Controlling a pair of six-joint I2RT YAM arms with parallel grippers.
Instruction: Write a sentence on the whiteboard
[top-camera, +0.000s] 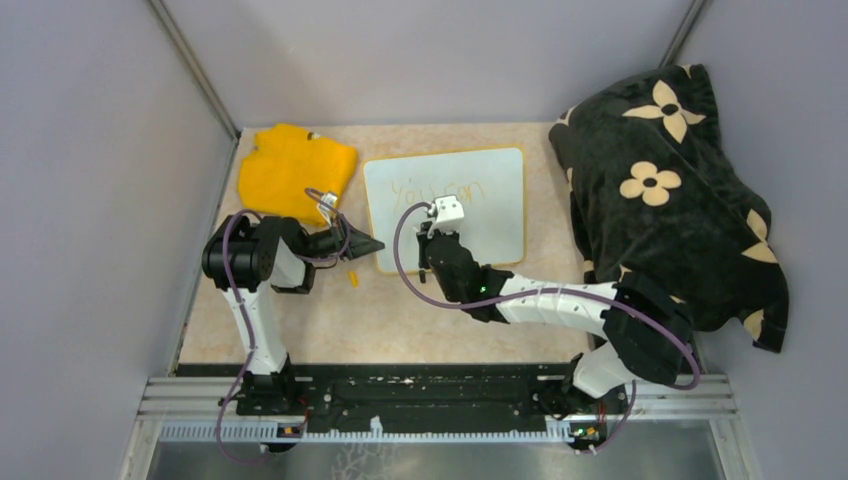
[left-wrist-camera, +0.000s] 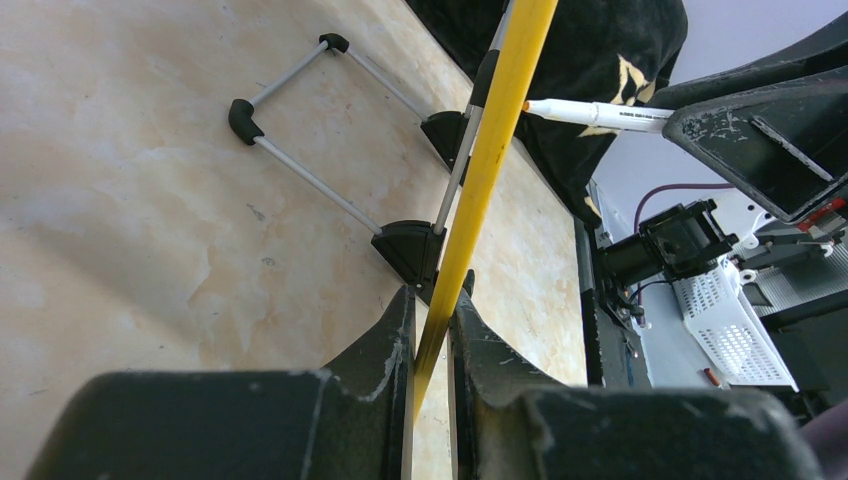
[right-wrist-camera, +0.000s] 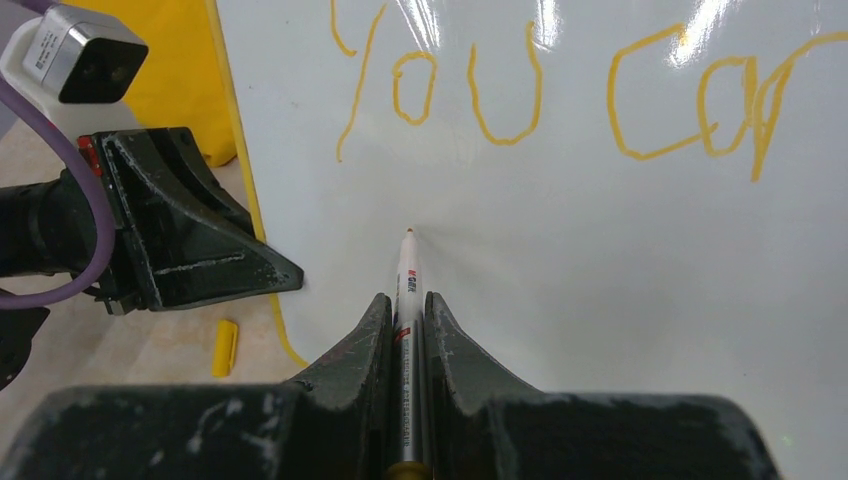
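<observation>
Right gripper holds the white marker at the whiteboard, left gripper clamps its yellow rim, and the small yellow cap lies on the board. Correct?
No. The small yellow cap lies on the beige marbled table beside the rim of the flat white whiteboard, not on it; the right wrist view shows this. The rest holds.

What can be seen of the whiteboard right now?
The whiteboard is glossy white, with rounded corners and a thin yellow rim; a wire stand with black feet shows beneath it. Yellow-orange lettering reads "You can". The left end effector clamps its left edge; a marker held by the right end effector points at its surface below "You".
</observation>
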